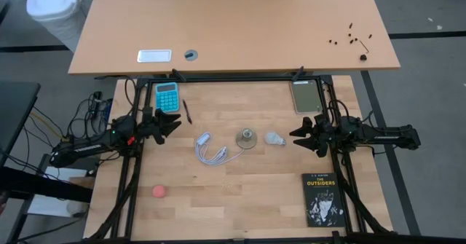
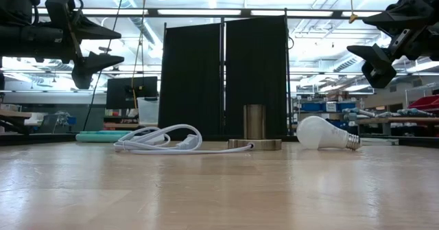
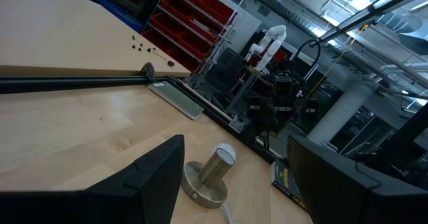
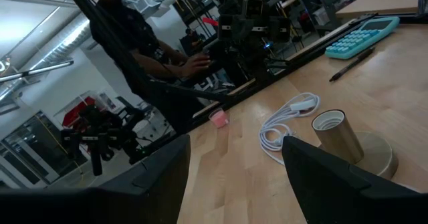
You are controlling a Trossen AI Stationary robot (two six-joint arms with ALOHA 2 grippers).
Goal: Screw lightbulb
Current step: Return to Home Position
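The right gripper [image 1: 297, 134] hung raised above the table [image 1: 240, 193], its two fingers spread wide with nothing between them. Just ahead of its fingertips and below them, the lightbulb [image 1: 274, 138] lay on its side on the wood, free of both grippers, its grey screw base turned toward that gripper. Just past the bulb's rounded end, near it but not touching, stood the round metal socket [image 1: 247, 138] with its short tube upright. Farther on, a white cord [image 1: 211, 149] lay in loose loops. Beyond the cord the left gripper [image 1: 173, 124] faced the right one across the table, also lifted off the surface, its fingers likewise held wide apart and empty. Just beside the left gripper, toward the table's back edge, sat a teal calculator [image 1: 167, 96] with a dark pen [image 1: 187, 111] next to it. Well off toward the front edge lay a pink ball [image 1: 159, 191]. A grey flat device [image 1: 306, 96] rested near the right gripper at the back, and a black book [image 1: 322, 199] lay near the front edge on that arm's side.
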